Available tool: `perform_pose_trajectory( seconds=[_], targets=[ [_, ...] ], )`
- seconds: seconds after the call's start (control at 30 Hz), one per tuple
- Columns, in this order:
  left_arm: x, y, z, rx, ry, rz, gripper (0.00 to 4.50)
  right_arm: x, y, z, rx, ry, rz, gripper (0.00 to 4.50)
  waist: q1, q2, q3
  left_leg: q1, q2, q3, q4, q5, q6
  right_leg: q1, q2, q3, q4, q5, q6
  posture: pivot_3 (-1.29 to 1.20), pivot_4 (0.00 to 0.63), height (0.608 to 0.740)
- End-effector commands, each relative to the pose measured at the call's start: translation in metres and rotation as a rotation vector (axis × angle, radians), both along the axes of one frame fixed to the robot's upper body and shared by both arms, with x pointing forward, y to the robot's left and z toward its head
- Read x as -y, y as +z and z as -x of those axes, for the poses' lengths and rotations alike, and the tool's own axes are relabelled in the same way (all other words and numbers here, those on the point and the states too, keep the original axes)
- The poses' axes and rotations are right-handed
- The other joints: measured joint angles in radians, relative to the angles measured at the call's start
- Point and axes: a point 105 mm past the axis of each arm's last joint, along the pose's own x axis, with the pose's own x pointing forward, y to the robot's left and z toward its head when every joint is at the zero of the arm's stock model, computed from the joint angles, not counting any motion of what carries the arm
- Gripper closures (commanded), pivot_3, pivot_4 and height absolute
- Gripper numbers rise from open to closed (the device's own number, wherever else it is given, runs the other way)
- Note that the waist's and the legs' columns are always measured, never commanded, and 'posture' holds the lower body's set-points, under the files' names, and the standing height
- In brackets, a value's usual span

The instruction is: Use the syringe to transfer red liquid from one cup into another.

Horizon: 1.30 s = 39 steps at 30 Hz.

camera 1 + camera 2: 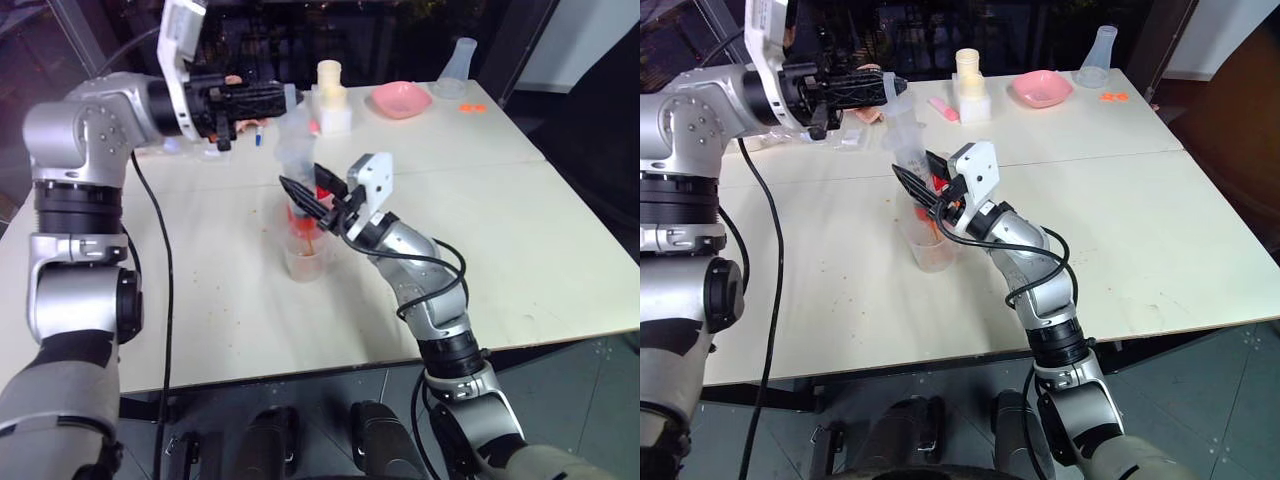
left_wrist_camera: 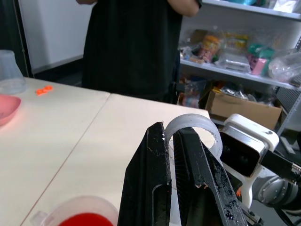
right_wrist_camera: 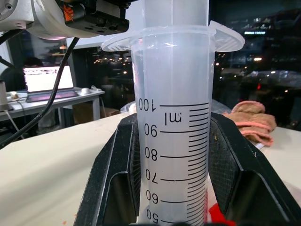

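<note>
Left eye view: centre frame, the right gripper (image 1: 312, 196) clamps the syringe (image 1: 295, 150) barrel over the smaller cup (image 1: 305, 262). Left wrist view: the left gripper (image 2: 175, 141) pinches the plunger ring (image 2: 194, 126). Push straight down, steadily, I'd say.

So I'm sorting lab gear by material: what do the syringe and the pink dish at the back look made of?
The syringe: seemingly clear, slightly frosted plastic; the background shows through the barrel, black scale marks are printed on it and its flange is moulded. The pink dish: probably opaque plastic with a smooth, slightly glossy finish; even colour, thin rim. Glazed ceramic can't be ruled out.
</note>
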Motion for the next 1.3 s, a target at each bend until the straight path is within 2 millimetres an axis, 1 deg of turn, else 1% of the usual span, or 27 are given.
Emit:
perform_pose_trajectory(
  seconds=[0.03,0.37,0.67,0.83,0.97,1.1,1.17,1.27,1.3],
  targets=[
    [0.012,-0.006,0.007,0.002,-0.073,-0.042,4.49,-0.003,0.035,0.009,0.099,0.021,-0.066,3.15,0.0,0.0,0.0,0.0,0.0,0.0,0.0,0.0,0.0,0.0,0.0,0.0,0.0,0.0,0.0,0.0,0.15,0.74],
    [0.014,-0.025,0.001,-0.041,-0.07,-0.069,4.49,-0.001,0.045,0.012,0.086,0.03,-0.102,3.15,0.0,0.0,0.0,0.0,0.0,0.0,0.0,0.0,0.0,0.0,0.0,0.0,0.0,0.0,0.0,0.0,0.15,0.74],
    [0.018,-0.036,0.0,-0.071,-0.085,-0.081,4.49,0.005,0.054,0.013,0.093,0.021,-0.109,3.15,0.001,0.0,0.0,0.0,0.0,0.0,0.0,0.0,0.0,0.0,0.0,0.0,0.0,0.0,0.0,0.0,0.15,0.74],
    [0.024,-0.048,0.001,-0.099,-0.097,-0.096,4.49,0.011,0.064,0.016,0.11,0.021,-0.116,3.15,0.0,0.0,0.0,0.0,0.0,0.0,0.0,0.0,0.0,0.0,0.0,0.0,0.0,0.0,0.0,0.0,0.15,0.74],
    [0.025,-0.049,0.001,-0.103,-0.099,-0.099,4.49,0.013,0.066,0.016,0.107,0.018,-0.117,3.15,0.0,0.0,0.0,0.0,0.0,0.0,0.0,0.0,0.0,0.0,0.0,0.0,0.0,0.0,0.0,0.0,0.15,0.74],
    [0.025,-0.046,0.001,-0.097,-0.091,-0.096,4.49,0.015,0.062,0.015,0.096,0.01,-0.112,3.15,0.0,0.0,0.0,0.0,0.0,0.0,0.0,0.0,0.0,0.0,0.0,0.0,0.0,0.0,0.0,0.0,0.15,0.74],
    [0.025,-0.043,-0.001,-0.092,-0.079,-0.09,3.78,0.015,0.06,0.015,0.093,0.009,-0.112,3.15,0.0,0.0,0.0,0.0,0.0,0.0,0.0,0.0,0.0,0.0,0.0,0.0,0.0,0.0,0.0,0.0,0.15,0.74],
    [0.025,-0.039,0.003,-0.099,-0.094,-0.078,2.99,0.015,0.06,0.016,0.094,0.01,-0.111,3.15,0.001,0.0,0.0,0.0,0.0,0.0,0.0,0.0,0.0,0.0,0.0,0.0,0.0,0.0,0.0,0.0,0.15,0.74],
    [0.024,-0.039,0.004,-0.095,-0.1,-0.08,2.81,0.014,0.061,0.016,0.094,0.011,-0.113,3.15,0.001,0.0,0.0,0.0,0.0,0.0,0.0,0.0,0.0,0.0,0.0,0.0,0.0,0.0,0.0,0.0,0.15,0.74]
  ],
)
